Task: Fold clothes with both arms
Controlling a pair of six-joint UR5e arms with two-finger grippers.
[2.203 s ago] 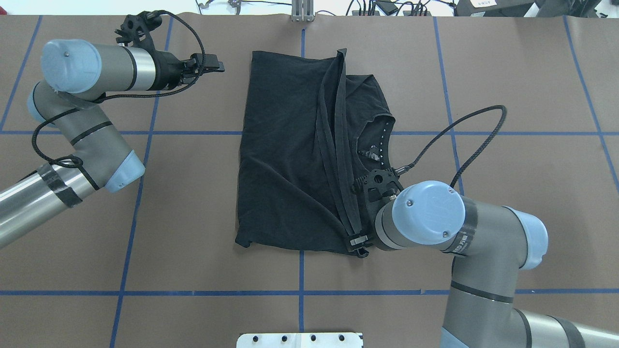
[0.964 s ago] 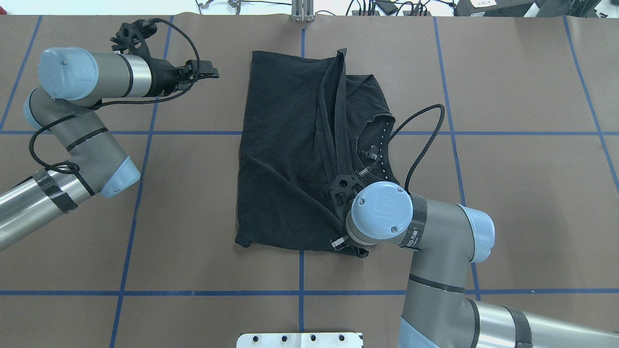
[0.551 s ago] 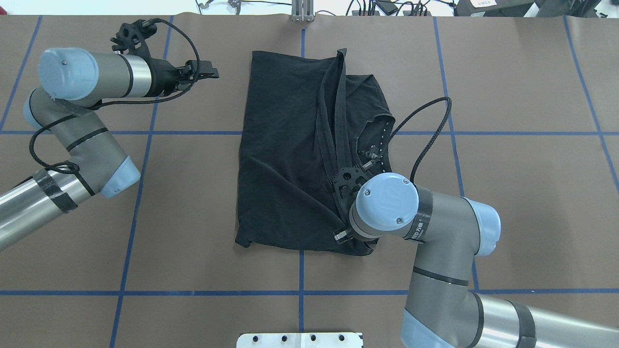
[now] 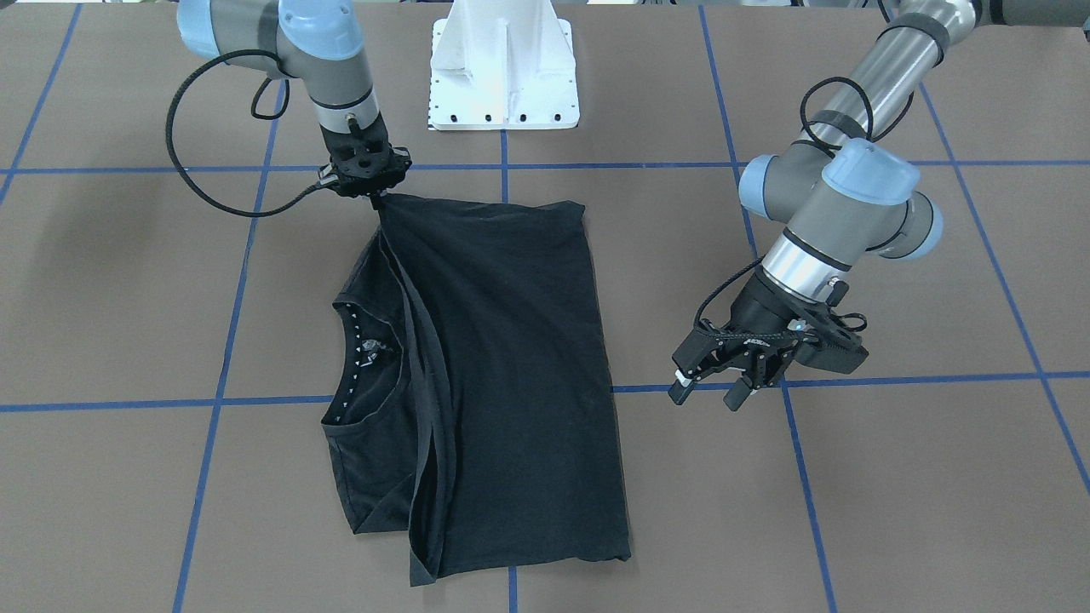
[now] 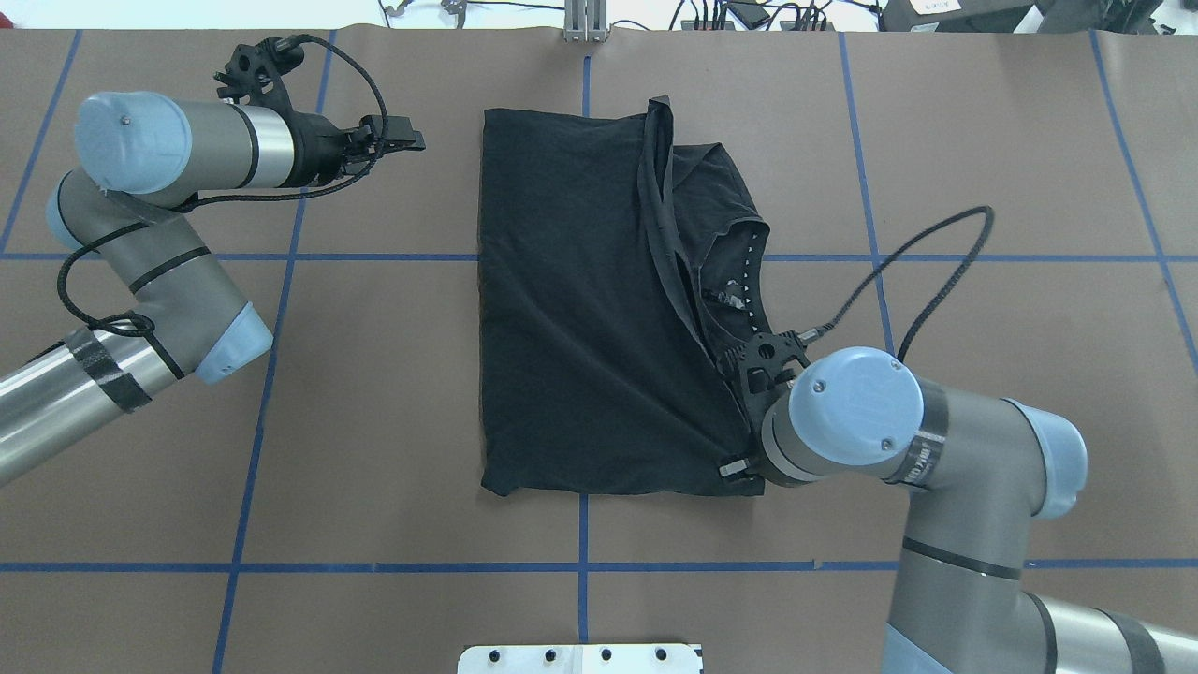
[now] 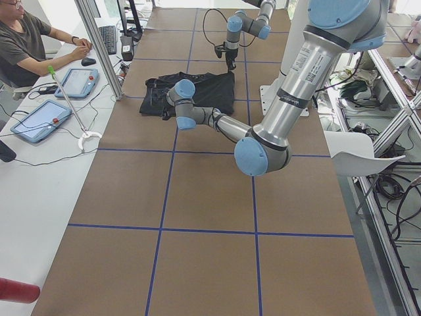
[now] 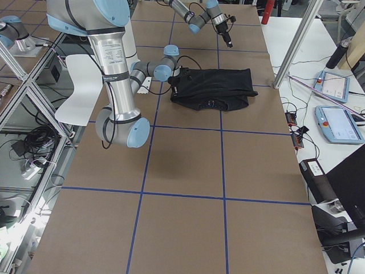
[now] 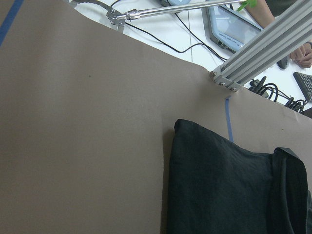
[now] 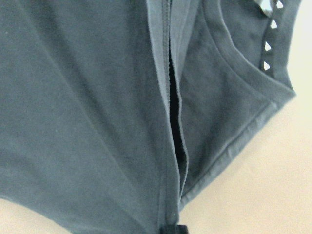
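Note:
The black T-shirt [image 5: 571,309] lies folded lengthwise at the table's middle, with its collar [image 5: 739,271] showing on the right; it also shows in the front view [image 4: 511,366]. My right gripper [image 5: 735,465] is shut on the shirt's near right corner and holds it pulled taut, as the front view [image 4: 375,200] shows. The right wrist view is filled with the shirt's folded layers [image 9: 87,122]. My left gripper [image 5: 416,142] is open and empty, off the shirt's far left corner, and hovers above the table in the front view [image 4: 707,393]. The logo is hidden.
The white pedestal base [image 4: 502,68] stands at the robot's edge of the table. An aluminium post [image 5: 585,23] stands at the far edge. The brown table cover [image 5: 281,421] carries blue tape lines. An operator [image 6: 20,39] sits at a side desk with tablets.
My right gripper has moved right with the shirt's near corner. The shirt has slid right and its folded layer lies flatter. The left arm has barely moved.

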